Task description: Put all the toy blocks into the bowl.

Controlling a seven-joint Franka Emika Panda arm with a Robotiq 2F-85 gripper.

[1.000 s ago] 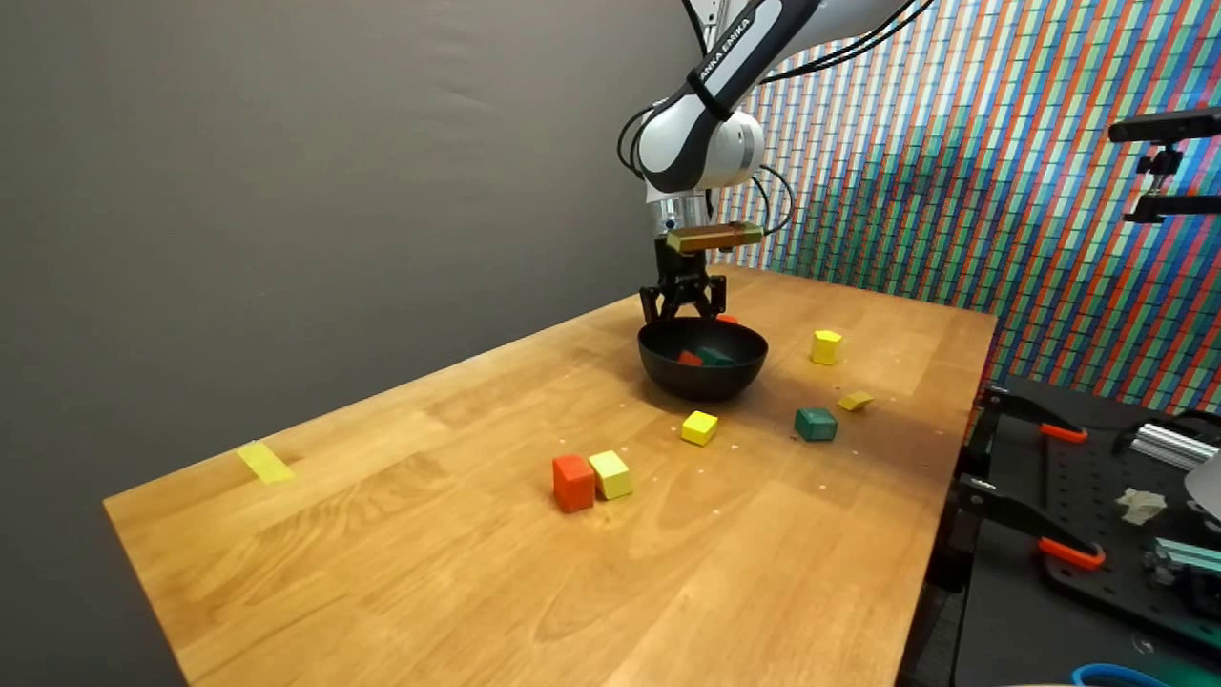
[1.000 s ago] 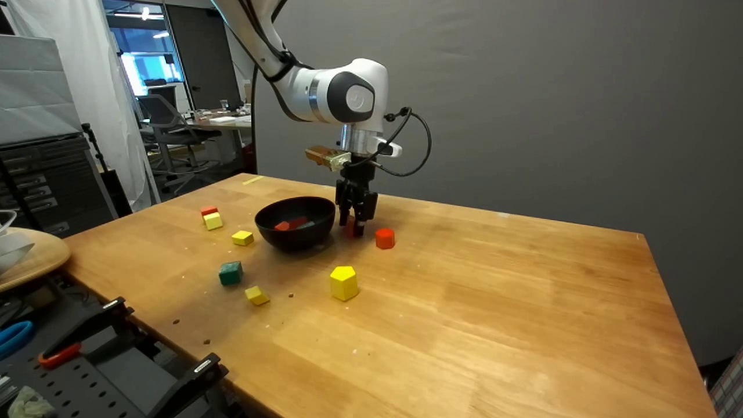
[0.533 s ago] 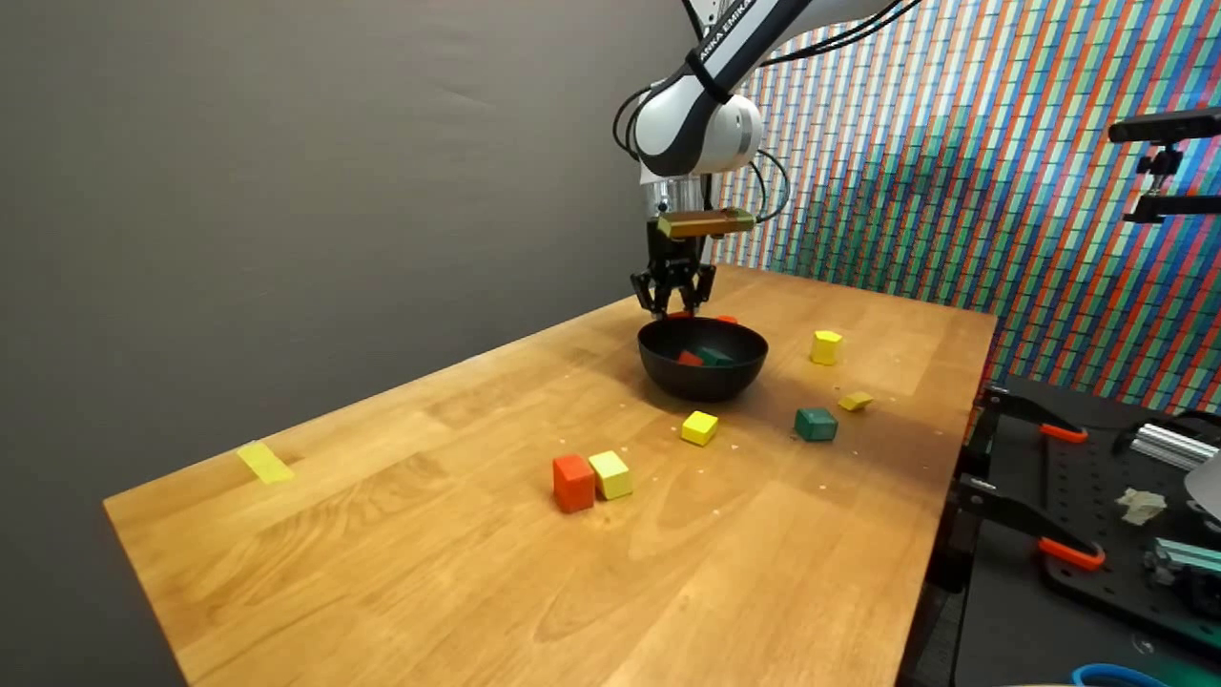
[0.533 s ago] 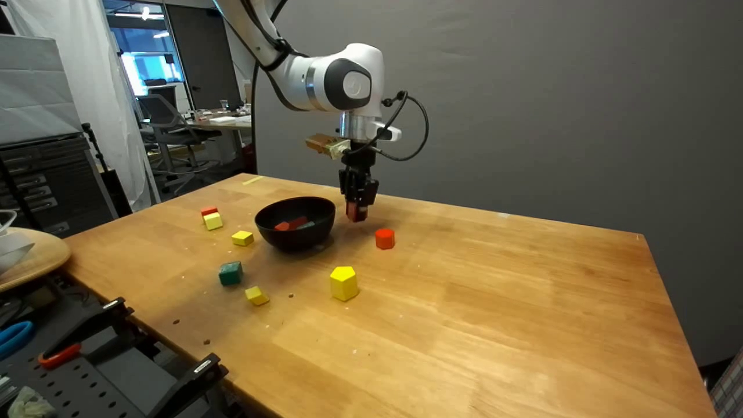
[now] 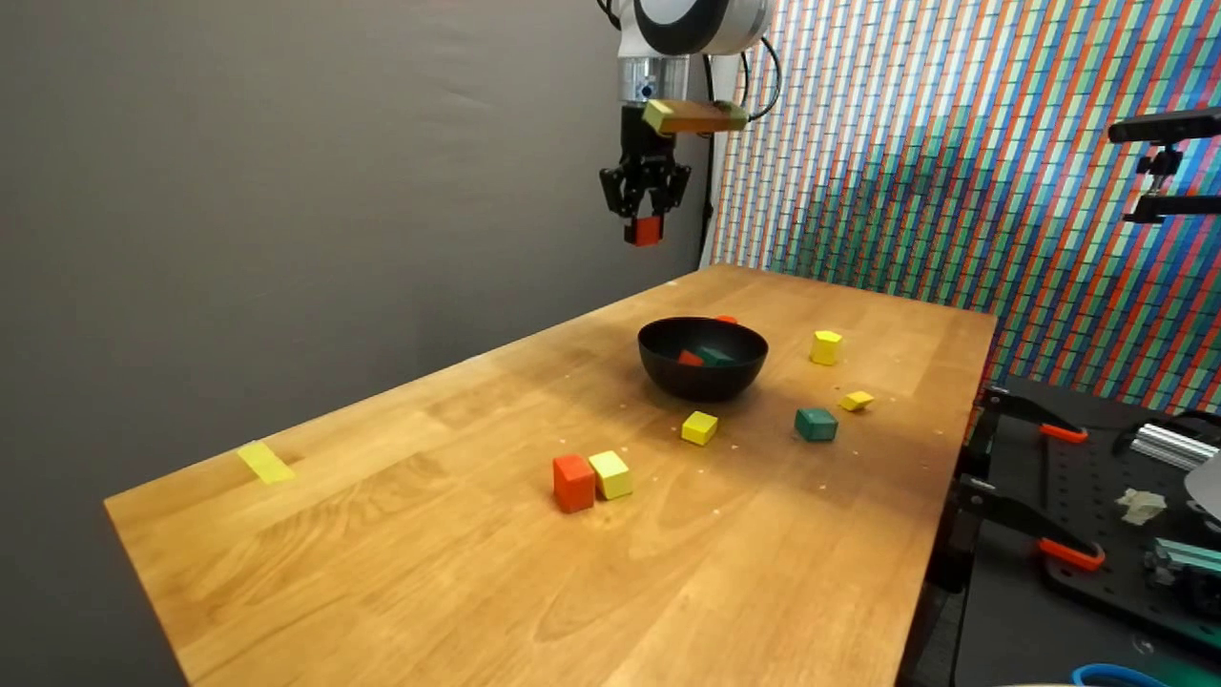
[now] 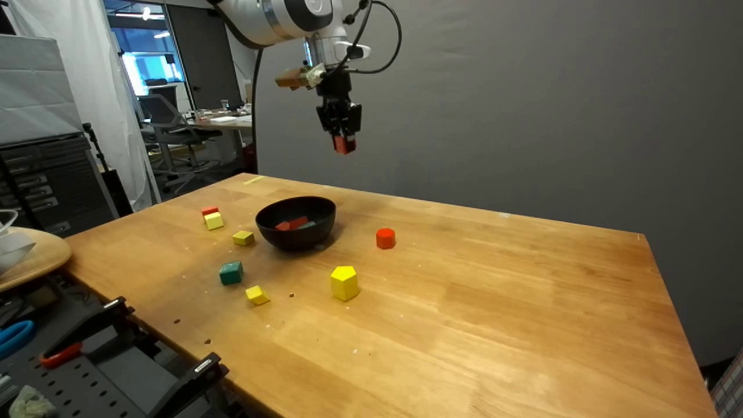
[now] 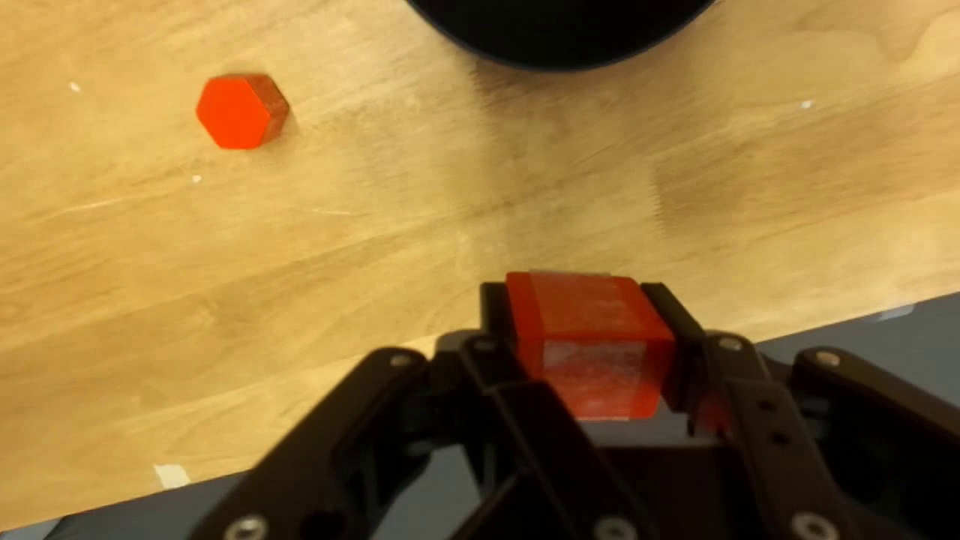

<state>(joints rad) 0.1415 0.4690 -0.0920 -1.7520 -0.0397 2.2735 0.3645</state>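
My gripper (image 5: 645, 229) is shut on a red block (image 7: 592, 337), held well above the table between both fingertips. The black bowl (image 5: 701, 382) stands below, away from the gripper; its rim shows at the top of the wrist view (image 7: 562, 66). Red blocks (image 6: 297, 223) and a green block (image 5: 713, 357) lie inside it. On the table are a red hexagonal block (image 6: 385, 238), a yellow pentagonal block (image 6: 344, 283), a small yellow block (image 6: 256, 295), a green block (image 6: 231, 273), a yellow block (image 5: 699, 428), and a pale-yellow block (image 5: 612, 475) beside a red block (image 5: 573, 484).
A flat pale-yellow strip (image 5: 265, 462) is on the wooden table (image 5: 458, 592) near its wall-side edge. A grey wall (image 6: 522, 116) stands behind the table. Black clamps with orange parts (image 5: 1035, 525) grip the table's edge beside a dark perforated board (image 5: 1097, 496).
My gripper was low beside the bowl at the red block. It has lifted the block off the table and risen high, shifting left in both exterior views. The other blocks and the bowl stayed put.
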